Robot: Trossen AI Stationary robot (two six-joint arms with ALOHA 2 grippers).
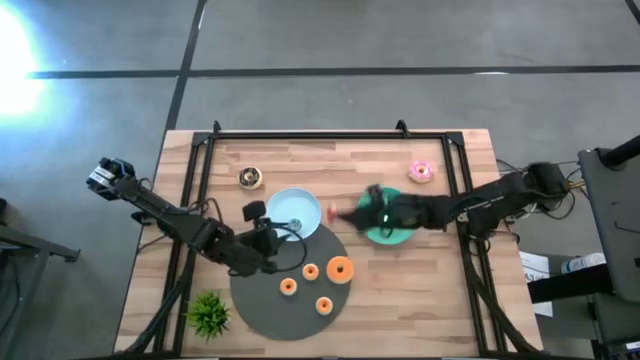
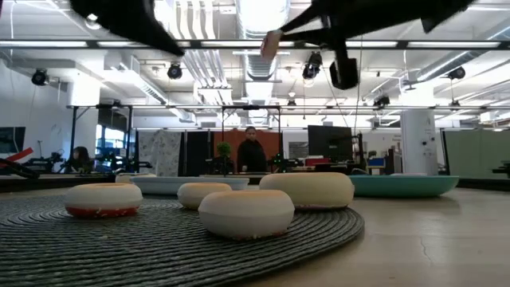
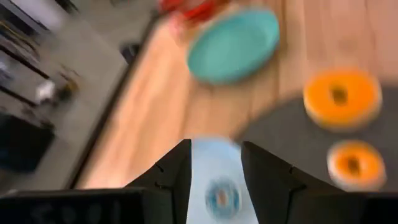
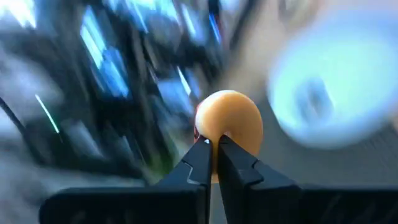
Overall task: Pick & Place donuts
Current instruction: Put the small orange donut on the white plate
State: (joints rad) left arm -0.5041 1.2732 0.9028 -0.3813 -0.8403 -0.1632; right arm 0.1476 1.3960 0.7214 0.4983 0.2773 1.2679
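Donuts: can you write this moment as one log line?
right gripper: shut on donut, above green plate | left gripper: open over blue plate | mat: four donuts

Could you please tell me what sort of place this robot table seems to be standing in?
Probably a large open lab or workshop. The low view shows an exposed ceiling with strip lights, workbenches carrying monitors, and a person beyond the wooden table.

Eight donuts [image 1: 340, 269] are counted; two plates [image 1: 296, 212] and one mat [image 1: 262, 306] are seen. One plant [image 1: 209, 313] is present.
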